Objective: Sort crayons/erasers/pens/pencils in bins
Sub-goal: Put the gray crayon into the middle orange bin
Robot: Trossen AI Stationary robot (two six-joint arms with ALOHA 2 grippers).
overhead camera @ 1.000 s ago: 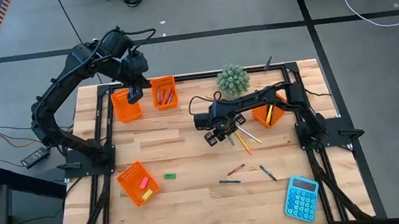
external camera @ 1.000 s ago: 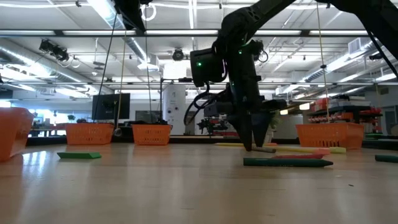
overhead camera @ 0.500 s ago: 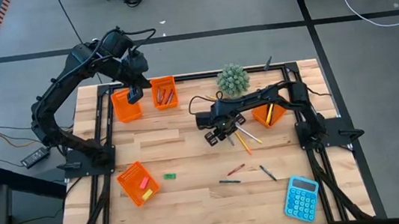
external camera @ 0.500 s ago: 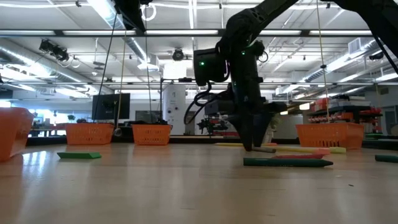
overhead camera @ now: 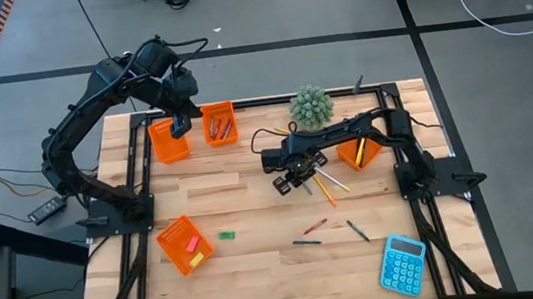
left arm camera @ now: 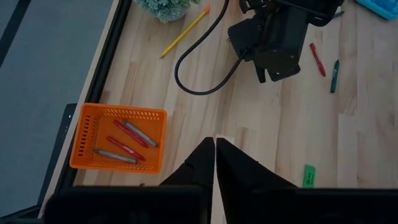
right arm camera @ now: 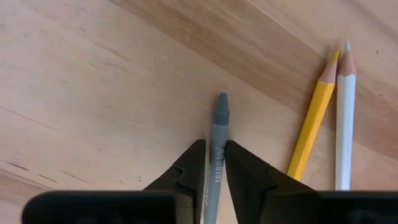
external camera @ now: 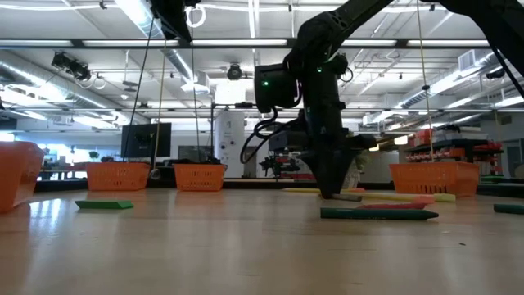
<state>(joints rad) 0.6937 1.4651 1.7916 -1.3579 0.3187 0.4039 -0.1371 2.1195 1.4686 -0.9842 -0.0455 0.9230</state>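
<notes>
When set against a second earlier, narrowed noticeably at the right gripper [overhead camera: 290,179]: fingers [right arm camera: 193,163] drawn in on the grey crayon [right arm camera: 214,155], one on each side and apparently pressing its barrel. Not lifted yet; lying flat on the desk [overhead camera: 242,198] right of centre, just beside the pencils. Reads as a grasp about complete, so a carry to the crayon bin [overhead camera: 219,124] at the far edge seems next.

Parked with the left gripper [overhead camera: 179,127] high over the far-left bin [overhead camera: 168,141], fingers [left arm camera: 205,163] closed together on nothing.

Count four orange bins: those two, one at the near left [overhead camera: 183,244], and one at the right [overhead camera: 357,151], partly under the right arm. Count four crayons already in the crayon bin, plus a red crayon [overhead camera: 315,225] and a green one [overhead camera: 306,242] loose near the front. Count two pencils by the gripper, yellow [right arm camera: 314,124] and white [right arm camera: 344,112]. Count three erasers: green [overhead camera: 227,234] loose, pink [overhead camera: 194,243] and yellow [overhead camera: 197,261] in the near-left bin. Count one dark stick [overhead camera: 357,230], likely a pen.
</notes>
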